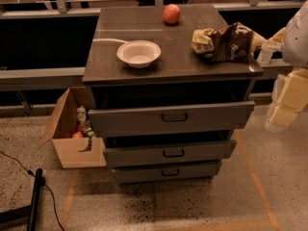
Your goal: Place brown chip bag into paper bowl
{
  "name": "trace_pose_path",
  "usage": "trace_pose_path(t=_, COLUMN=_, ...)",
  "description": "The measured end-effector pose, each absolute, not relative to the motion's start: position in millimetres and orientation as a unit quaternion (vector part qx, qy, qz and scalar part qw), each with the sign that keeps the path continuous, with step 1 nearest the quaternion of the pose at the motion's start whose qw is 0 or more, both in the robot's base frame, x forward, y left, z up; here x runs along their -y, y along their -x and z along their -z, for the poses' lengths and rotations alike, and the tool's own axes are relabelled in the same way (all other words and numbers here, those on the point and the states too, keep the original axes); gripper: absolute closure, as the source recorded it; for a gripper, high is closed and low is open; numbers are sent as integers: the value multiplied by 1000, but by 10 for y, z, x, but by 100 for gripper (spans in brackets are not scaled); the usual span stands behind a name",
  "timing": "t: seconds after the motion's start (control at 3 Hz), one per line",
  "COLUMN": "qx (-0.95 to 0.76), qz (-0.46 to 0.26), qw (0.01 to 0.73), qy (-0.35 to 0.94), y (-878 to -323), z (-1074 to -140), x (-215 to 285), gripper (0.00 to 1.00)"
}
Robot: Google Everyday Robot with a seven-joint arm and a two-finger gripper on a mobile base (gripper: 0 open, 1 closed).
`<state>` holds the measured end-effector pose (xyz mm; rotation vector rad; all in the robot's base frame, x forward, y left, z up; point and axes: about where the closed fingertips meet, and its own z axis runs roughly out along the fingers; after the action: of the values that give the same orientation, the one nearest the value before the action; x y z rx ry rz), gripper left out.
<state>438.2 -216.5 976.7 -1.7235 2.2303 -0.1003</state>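
Observation:
The brown chip bag (pixel 225 43) lies crumpled on the right side of the cabinet top (pixel 192 64), its cream end pointing left. The paper bowl (pixel 138 53) stands upright and empty near the front left of the top, about a bowl's width left of the bag. My gripper (pixel 263 44) reaches in from the right and hovers above and to the right of the bag, at the cabinet's right edge. The gripper hides part of the bag.
A round red-orange fruit (pixel 171 14) sits at the back middle of the top. The three drawers (pixel 171 117) below stand partly pulled out. An open cardboard box (pixel 72 129) with items stands on the floor at the left. A black cable and bar (pixel 34 196) lie at the bottom left.

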Motion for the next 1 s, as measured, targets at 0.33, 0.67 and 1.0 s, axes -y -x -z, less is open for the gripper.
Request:
trace_pose_path(t=0.33, qx=-781, qz=35, qw=160, qy=603, y=-4382, z=-9768, x=2165, gripper=0)
trace_pose_path(t=0.67, qx=-785, qz=50, qw=189, qy=588, y=-4528, z=-9758, x=2220, gripper=0)
trace_pose_path(t=1.0, qx=-805, qz=83, qw=236, qy=537, y=-4850, z=-9624, x=2559, gripper=0)
